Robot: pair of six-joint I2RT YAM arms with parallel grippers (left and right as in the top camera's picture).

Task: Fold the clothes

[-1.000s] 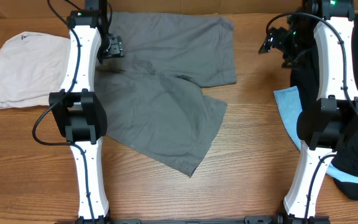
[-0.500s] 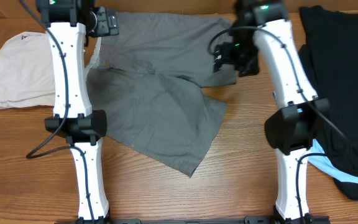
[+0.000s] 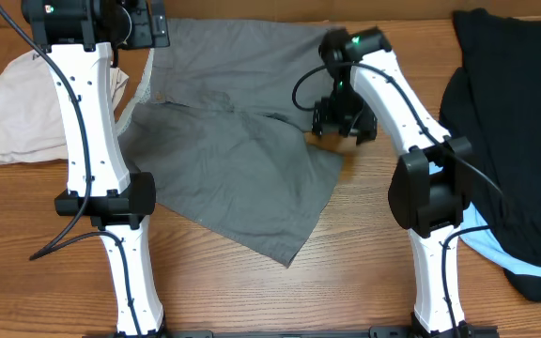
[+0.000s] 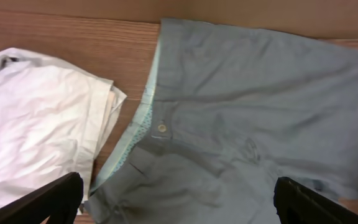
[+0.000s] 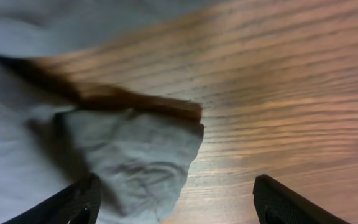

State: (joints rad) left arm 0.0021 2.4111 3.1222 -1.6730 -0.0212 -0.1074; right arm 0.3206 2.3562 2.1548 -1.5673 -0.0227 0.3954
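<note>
Overhead, my left gripper (image 3: 148, 28) hung near the far edge of the desk (image 3: 374, 272), over the waist end of the grey shorts (image 3: 242, 141), and my right gripper (image 3: 341, 127) hung low over the right side of those shorts, where a leg hem met bare wood. The shorts lay spread flat across the middle of the desk, waist toward the far-left side, one leg running along the far edge and the other angling down toward the near edge. A white garment (image 3: 26, 103) sat bunched by the left edge, just beside the waistband (image 4: 143, 118). A black garment (image 3: 515, 94) was heaped along the right edge with a light blue cloth (image 3: 482, 239) showing from under it. Through the left wrist camera, my left gripper (image 4: 182, 208) was released, fingers (image 4: 55, 200) spread wide and holding nothing. The shorts (image 4: 253, 106) lay below with their button (image 4: 161, 128) and pale lining visible, and the white garment (image 4: 36, 118) to one side. Through the right wrist camera, my right gripper (image 5: 179, 211) was likewise released, fingers (image 5: 73, 202) apart and empty above a rumpled corner of the shorts (image 5: 135, 158) on the wood. That view was blurred, so I could not tell whether the fingertips touched the cloth.
</note>
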